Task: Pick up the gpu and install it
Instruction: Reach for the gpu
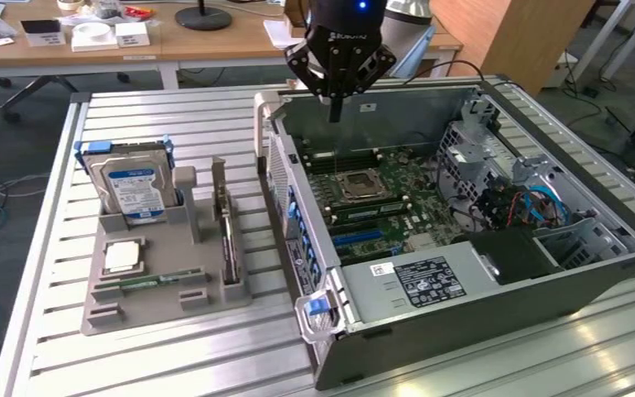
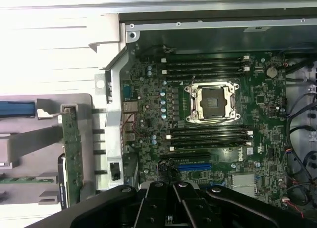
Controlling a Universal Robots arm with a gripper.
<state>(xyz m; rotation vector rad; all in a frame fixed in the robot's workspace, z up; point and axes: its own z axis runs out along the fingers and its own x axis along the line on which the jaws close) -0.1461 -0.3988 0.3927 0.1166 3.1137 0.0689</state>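
Note:
The gpu [image 1: 227,241] stands on edge in a slot of the grey parts holder [image 1: 141,318], on the exterior view's left of the open computer case [image 1: 483,289]. In the wrist view the gpu [image 2: 73,148] shows edge-on as a thin green card beside the case wall. My gripper [image 1: 336,109] hangs high over the far end of the case, above the motherboard [image 1: 379,194], well away from the card. Its fingers [image 2: 163,208] are shut together with nothing between them.
A hard drive with a blue-white label [image 1: 132,188] stands at the holder's far end; a processor [image 1: 122,256] and a memory stick [image 1: 158,281] lie nearer. The motherboard's blue slot [image 2: 194,166] and processor socket [image 2: 213,102] lie below me. Cables [image 1: 522,207] crowd the case's right side.

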